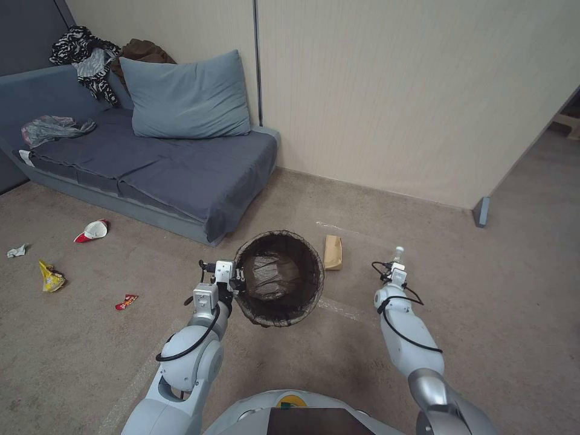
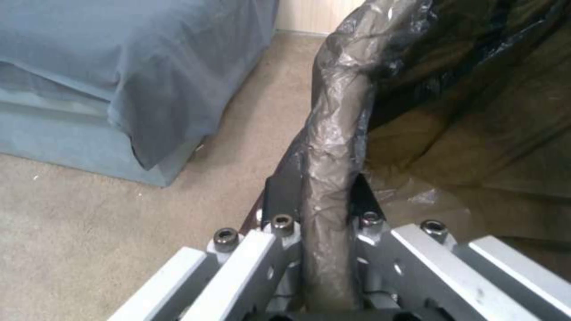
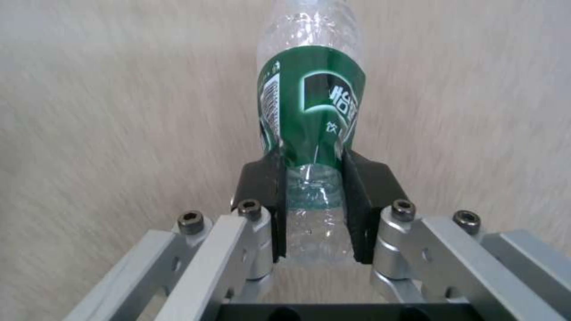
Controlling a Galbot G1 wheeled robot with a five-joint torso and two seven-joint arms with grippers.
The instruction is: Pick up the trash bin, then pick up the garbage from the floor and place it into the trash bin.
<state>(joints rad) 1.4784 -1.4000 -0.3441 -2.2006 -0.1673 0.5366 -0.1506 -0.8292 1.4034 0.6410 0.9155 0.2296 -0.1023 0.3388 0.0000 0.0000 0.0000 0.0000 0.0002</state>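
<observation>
Right claw [image 3: 314, 209] is clamped on the clear bottle [image 3: 310, 129], pads on the lower body just under the green label. The bottle's long axis runs straight out from the claw; in the head view its tip [image 1: 398, 250] points far, away from the robot. Left claw [image 2: 321, 200] is closed on the rim of the trash bin [image 1: 279, 277], pinching the bag-wrapped edge on the bin's left side, and holds it up in front of the torso with the mouth open toward the head camera.

Key relation: the bin lies to the left of the right claw [image 1: 397, 266], well apart, at roughly the same distance from the robot. So my read is the bottle needs a leftward carry over the rim, then a tip-down so its long axis drops into the opening rather than bridging it.

Brown paper piece [image 1: 333, 252] sits on the floor just to the right of the bin, between the two claws. Red-and-white cup [image 1: 92, 230], yellow wrapper [image 1: 51, 277], red wrapper [image 1: 126, 301] and white wad [image 1: 17, 250] lie far left on the floor, near the sofa [image 1: 181, 163], left arm's side.
</observation>
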